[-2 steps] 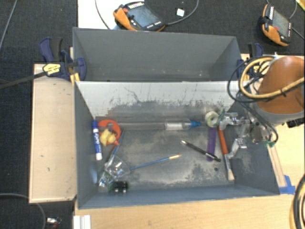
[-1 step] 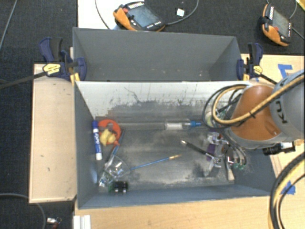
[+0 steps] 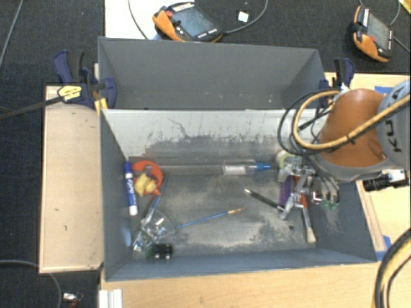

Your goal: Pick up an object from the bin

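Observation:
My gripper [image 3: 295, 194] is low at the bin's right end, under the orange cover. A thin black pen [image 3: 262, 199] lies slanted just to its left, its right end reaching under the gripper. A pale wooden stick [image 3: 309, 228] lies on the floor right below the gripper. A purple piece [image 3: 284, 186] shows at the gripper's left side; I cannot tell whether it is loose. A clear tube with a blue tip [image 3: 243, 168] lies along the back wall, up and to the left.
A thin blue brush [image 3: 209, 220] lies mid-floor. At the left end are a blue and white marker [image 3: 130, 188], a red ring with a yellow toy [image 3: 149, 178], crumpled clear plastic [image 3: 151, 227] and a small black item [image 3: 160, 251]. The arm and cables fill the right side.

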